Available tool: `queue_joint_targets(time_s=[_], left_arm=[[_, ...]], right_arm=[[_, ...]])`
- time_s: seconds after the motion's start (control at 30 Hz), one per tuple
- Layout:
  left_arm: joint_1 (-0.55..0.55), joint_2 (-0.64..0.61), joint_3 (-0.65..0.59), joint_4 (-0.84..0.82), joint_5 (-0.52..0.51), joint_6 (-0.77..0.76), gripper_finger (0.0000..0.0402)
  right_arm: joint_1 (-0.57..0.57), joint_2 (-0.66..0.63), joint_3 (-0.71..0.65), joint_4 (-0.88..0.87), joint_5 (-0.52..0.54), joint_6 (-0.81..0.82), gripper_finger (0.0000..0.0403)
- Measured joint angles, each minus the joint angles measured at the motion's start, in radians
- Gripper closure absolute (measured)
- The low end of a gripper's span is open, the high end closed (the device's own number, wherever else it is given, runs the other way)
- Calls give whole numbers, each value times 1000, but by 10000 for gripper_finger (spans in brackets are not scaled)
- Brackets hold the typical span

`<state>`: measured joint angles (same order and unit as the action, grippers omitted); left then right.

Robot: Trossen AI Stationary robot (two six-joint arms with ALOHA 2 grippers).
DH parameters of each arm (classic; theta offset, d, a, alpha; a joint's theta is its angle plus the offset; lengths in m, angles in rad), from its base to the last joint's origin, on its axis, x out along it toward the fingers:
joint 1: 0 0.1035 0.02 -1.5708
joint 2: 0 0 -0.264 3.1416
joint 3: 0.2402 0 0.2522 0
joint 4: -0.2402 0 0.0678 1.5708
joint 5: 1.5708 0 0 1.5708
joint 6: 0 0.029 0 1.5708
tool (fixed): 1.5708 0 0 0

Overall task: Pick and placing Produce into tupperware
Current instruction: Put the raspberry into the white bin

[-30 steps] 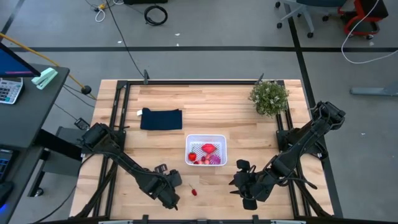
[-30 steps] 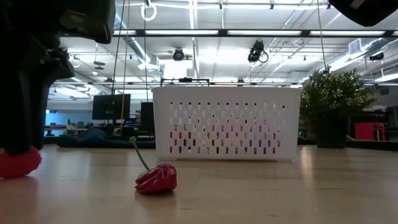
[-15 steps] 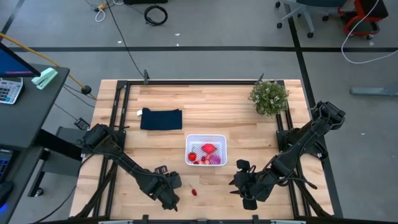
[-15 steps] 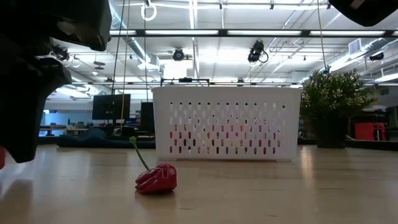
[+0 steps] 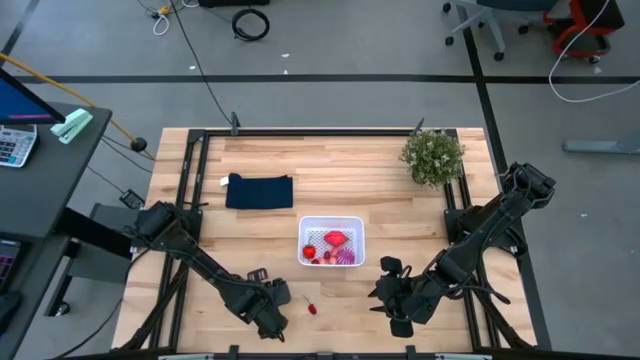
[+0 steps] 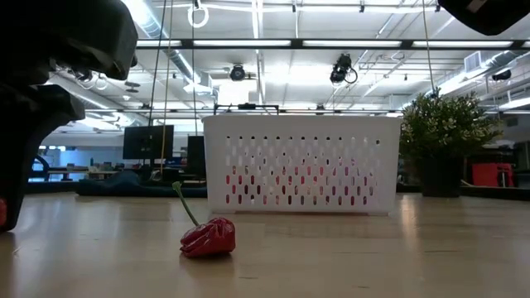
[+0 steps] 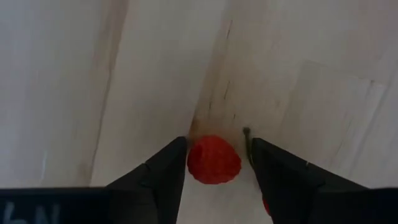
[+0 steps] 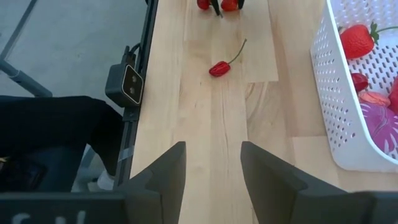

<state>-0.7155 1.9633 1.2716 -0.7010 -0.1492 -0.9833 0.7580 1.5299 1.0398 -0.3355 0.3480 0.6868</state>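
Observation:
My left gripper [image 5: 273, 319] is low over the table's near edge and is part open around a small round red produce piece [image 7: 213, 160]. In the low view only a sliver of that piece [image 6: 2, 213] shows under the gripper. A small red pepper with a green stem [image 5: 312, 308] [image 6: 208, 237] [image 8: 219, 68] lies on its side on the wood to the right of it. The white tupperware [image 5: 331, 242] [image 6: 302, 163] [image 8: 339, 106] holds a strawberry, a larger red piece and a purple ribbed ball. My right gripper [image 8: 213, 180] [image 5: 400, 300] is open, right of the tupperware, touching nothing. My left gripper has the round red piece loosely between its two fingers. It comes at the piece from above, slanting down toward the table. I cannot tell whether the piece is clear of the table.
A folded navy cloth [image 5: 260, 191] lies behind and to the left of the tupperware. A green potted plant [image 5: 433, 156] [image 6: 447, 141] stands at the far right corner. Bare wood stretches between the pepper and my right gripper. A black frame rail [image 8: 148, 74] runs along the table's edge.
My left gripper has moved toward the table's near edge, and the round red piece has gone with it, almost out of the low view. The pepper, the tupperware and my right arm have kept still.

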Motion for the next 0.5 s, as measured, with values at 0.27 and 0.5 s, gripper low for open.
queue_joint_targets(time_s=[0.27, 0.5], left_arm=[[0, 0, 0, -16, -12, -36, 257], [1, 0, 0, 0, -20, -46, 293]], right_arm=[[0, 0, 0, 0, 0, 0, 241], [0, 0, 0, 0, 0, 0, 241]])
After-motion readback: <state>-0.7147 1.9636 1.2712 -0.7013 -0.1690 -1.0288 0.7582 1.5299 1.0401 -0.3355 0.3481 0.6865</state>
